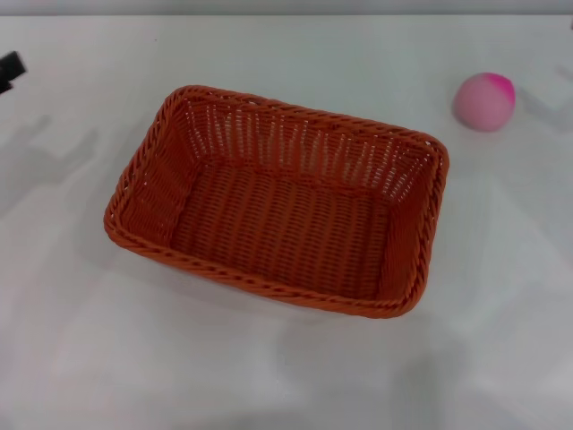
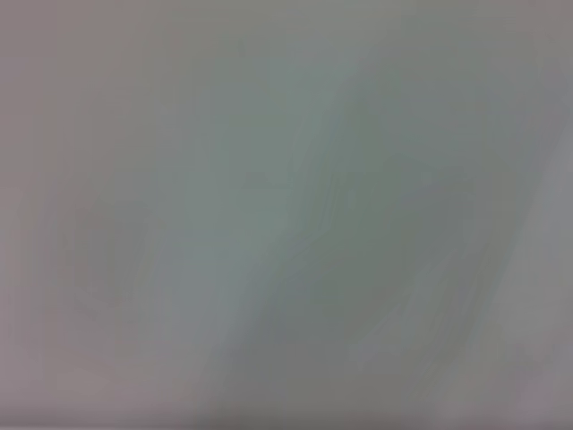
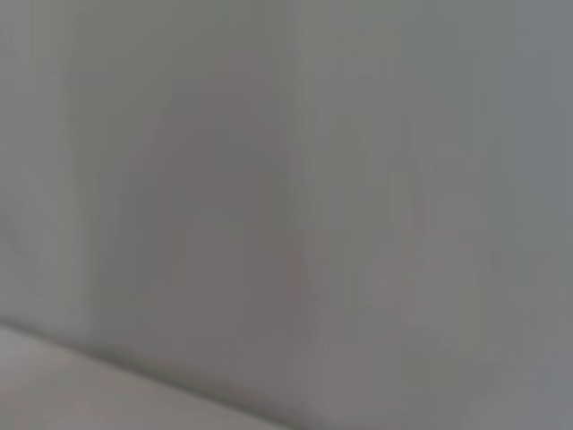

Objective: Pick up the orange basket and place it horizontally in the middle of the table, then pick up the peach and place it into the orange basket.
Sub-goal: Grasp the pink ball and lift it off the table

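The orange basket (image 1: 277,199) rests upright on the white table (image 1: 269,376) near the middle, its long side running slightly askew from upper left to lower right, and it holds nothing. The peach (image 1: 483,101), pink with a magenta blush, lies on the table at the far right, apart from the basket. A small black piece of my left gripper (image 1: 11,68) shows at the left edge of the head view. My right gripper is out of sight. Both wrist views show only a blank grey-white surface.
Faint shadows fall on the tabletop at the far left and far right. The table's far edge runs along the top of the head view.
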`<state>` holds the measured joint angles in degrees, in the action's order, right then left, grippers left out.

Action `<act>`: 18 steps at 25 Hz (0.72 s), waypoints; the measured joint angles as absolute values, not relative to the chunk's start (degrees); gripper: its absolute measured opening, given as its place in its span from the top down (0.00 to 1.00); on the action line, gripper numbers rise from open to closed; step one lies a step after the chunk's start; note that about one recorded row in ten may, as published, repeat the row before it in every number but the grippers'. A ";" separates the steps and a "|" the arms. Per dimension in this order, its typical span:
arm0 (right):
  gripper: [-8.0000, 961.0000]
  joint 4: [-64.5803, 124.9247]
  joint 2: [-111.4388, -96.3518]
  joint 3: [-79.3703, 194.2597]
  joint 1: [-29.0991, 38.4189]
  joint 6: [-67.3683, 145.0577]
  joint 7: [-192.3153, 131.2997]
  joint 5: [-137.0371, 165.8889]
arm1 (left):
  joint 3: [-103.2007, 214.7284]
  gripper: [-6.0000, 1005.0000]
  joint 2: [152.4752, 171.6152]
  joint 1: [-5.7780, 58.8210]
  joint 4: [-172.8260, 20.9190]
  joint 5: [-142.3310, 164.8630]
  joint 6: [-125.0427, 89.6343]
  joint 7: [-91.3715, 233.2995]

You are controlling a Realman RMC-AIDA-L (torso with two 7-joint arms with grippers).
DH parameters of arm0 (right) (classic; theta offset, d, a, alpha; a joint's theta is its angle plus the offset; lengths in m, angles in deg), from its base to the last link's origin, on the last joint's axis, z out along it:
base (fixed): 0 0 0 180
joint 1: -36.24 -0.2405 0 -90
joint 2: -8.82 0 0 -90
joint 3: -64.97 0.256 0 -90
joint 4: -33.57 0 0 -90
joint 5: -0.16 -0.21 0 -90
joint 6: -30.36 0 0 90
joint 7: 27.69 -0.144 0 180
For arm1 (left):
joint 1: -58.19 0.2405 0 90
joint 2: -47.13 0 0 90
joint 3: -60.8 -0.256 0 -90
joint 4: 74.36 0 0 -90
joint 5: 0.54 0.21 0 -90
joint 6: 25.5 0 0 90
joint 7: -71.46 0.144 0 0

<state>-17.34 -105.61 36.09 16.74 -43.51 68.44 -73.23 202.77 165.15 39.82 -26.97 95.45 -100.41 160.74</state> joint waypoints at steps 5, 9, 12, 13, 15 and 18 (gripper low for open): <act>0.11 -19.49 -105.85 34.20 10.74 -40.12 60.41 -60.93 | 202.80 0.13 166.04 44.21 -31.69 84.44 -101.43 174.00; 0.11 -19.20 -105.89 32.50 7.58 -37.12 55.80 -52.64 | 202.81 0.13 165.92 44.85 -37.73 78.75 -103.26 182.70; 0.11 -18.34 -106.06 30.83 5.16 -34.97 51.98 -45.76 | 202.82 0.13 166.06 46.09 -40.89 75.38 -105.05 188.92; 0.11 -17.83 -106.14 29.76 4.25 -33.92 50.31 -43.87 | 202.81 0.13 166.07 46.47 -42.14 74.17 -105.62 191.10; 0.11 -16.61 -106.10 26.75 3.26 -31.94 47.23 -42.01 | 202.83 0.13 166.03 46.98 -44.02 72.58 -106.17 194.62; 0.11 -15.40 -105.85 22.64 2.88 -29.83 44.70 -41.36 | 202.83 0.13 166.04 47.47 -45.00 72.10 -106.29 197.10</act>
